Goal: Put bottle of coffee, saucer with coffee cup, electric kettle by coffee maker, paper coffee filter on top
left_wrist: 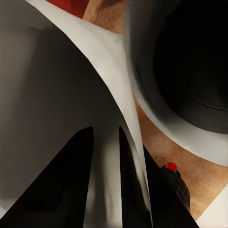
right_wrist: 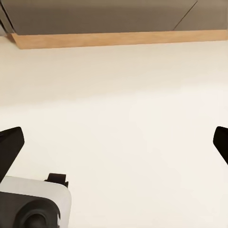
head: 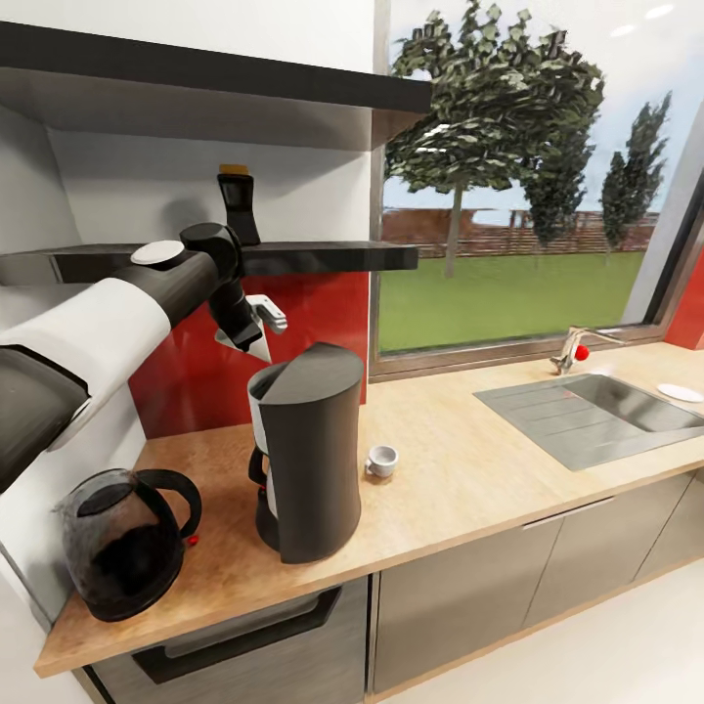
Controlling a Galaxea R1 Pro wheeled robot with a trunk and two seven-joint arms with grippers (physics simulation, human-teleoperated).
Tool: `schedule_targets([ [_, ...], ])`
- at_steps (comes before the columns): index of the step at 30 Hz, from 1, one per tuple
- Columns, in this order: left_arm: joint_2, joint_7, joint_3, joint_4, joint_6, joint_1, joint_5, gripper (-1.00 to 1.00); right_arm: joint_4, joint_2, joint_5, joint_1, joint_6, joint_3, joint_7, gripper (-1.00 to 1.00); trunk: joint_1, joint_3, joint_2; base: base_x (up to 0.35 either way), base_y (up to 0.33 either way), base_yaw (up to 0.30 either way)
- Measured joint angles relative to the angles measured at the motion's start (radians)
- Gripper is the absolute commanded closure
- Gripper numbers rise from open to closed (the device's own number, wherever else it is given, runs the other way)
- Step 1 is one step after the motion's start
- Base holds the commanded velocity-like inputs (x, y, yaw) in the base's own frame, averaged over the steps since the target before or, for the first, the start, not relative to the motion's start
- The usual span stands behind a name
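Head view: my left pincer grips the paper coffee filter, held just above and behind the coffee maker. The maker's open top lies directly below and slightly forward of the pincer; I judge a short drop forward seats the filter. Left wrist view: fingers pinch the white sheet, the maker's dark well just beyond. Electric kettle on the bench, below the arm, holds dark liquid. Coffee cup looks empty. Bottle of coffee on the kitchen shelf, above the pincer. Right pincer hangs released over floor.
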Motion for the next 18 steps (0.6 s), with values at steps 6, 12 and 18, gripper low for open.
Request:
schedule_targets([
  [6, -0.012, 0.000, 0.000, 0.000, 0.000, 0.002, 0.003, 1.00, 0.000, -0.001, 0.000, 0.000, 0.000, 0.000, 0.000, -1.00, 0.000, 0.000, 0.000, 0.000, 0.000, 0.000],
  [12, -0.035, 0.000, 0.002, 0.000, -0.001, 0.009, 0.002, 1.00, 0.000, -0.001, 0.000, 0.000, 0.000, 0.000, 0.000, -1.00, 0.000, 0.000, 0.000, 0.000, 0.000, 0.000],
  [18, -0.035, 0.001, 0.000, 0.001, -0.002, 0.011, 0.000, 1.00, 0.000, -0.001, 0.000, 0.000, 0.000, 0.000, 0.000, -1.00, 0.000, 0.000, 0.000, 0.000, 0.000, 0.000],
])
